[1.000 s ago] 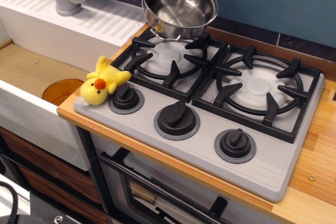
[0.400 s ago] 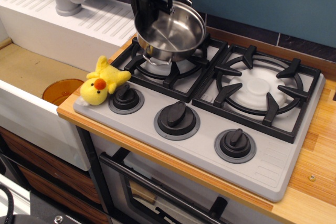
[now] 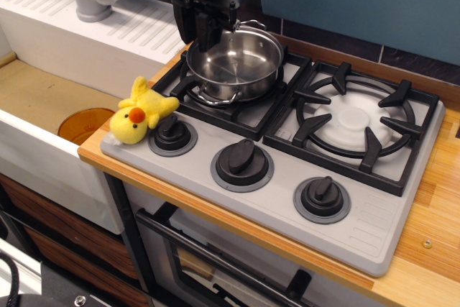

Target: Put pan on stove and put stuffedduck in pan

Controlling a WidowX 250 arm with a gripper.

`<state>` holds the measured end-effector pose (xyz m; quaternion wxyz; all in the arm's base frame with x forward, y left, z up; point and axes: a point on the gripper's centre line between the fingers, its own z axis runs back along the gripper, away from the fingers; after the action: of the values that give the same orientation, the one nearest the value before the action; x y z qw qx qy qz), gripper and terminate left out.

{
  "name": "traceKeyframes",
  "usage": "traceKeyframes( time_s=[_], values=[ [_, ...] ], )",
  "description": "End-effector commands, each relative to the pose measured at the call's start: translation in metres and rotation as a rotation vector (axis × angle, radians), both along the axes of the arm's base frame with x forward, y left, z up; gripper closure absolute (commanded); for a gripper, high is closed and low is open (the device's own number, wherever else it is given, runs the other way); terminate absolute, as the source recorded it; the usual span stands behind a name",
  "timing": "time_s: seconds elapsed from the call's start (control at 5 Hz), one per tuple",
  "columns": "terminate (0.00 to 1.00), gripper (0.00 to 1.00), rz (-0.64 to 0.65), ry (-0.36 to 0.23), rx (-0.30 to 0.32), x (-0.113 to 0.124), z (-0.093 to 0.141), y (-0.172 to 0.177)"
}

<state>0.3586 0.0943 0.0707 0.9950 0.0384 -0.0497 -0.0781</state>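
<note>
We have lowered the shiny round steel pan [image 3: 234, 65] onto the grey two-burner stove [image 3: 287, 177], black gripper [image 3: 205, 30] still clamping its rim; yellow plush duck [image 3: 140, 112] next.

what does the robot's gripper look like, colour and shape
The gripper is all black, a boxy, blocky body with flat, straight fingers pointing down. Its upper part is cut off by the picture's top edge. No markings, cables or labels can be made out.
</note>
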Motion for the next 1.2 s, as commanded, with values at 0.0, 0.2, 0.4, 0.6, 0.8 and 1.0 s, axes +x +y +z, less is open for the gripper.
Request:
traceKeyframes(
  time_s=[0.0,0.2,0.4,0.6,0.8,1.0],
  values=[
    [0.0,0.0,-0.024,-0.048,0.032,-0.005,0.042,-0.009],
    [0.0,0.0,-0.036,-0.023,0.084,-0.009,0.061,-0.009],
    [0.0,0.0,-0.036,-0.023,0.084,-0.009,0.061,-0.009],
    [0.0,0.0,-0.036,-0.023,0.084,-0.009,0.061,-0.009],
    [0.0,0.0,-0.036,-0.023,0.084,-0.009,0.061,-0.009],
    [0.0,0.0,0.015,-0.069,0.048,-0.026,0.065,0.006]
  ],
)
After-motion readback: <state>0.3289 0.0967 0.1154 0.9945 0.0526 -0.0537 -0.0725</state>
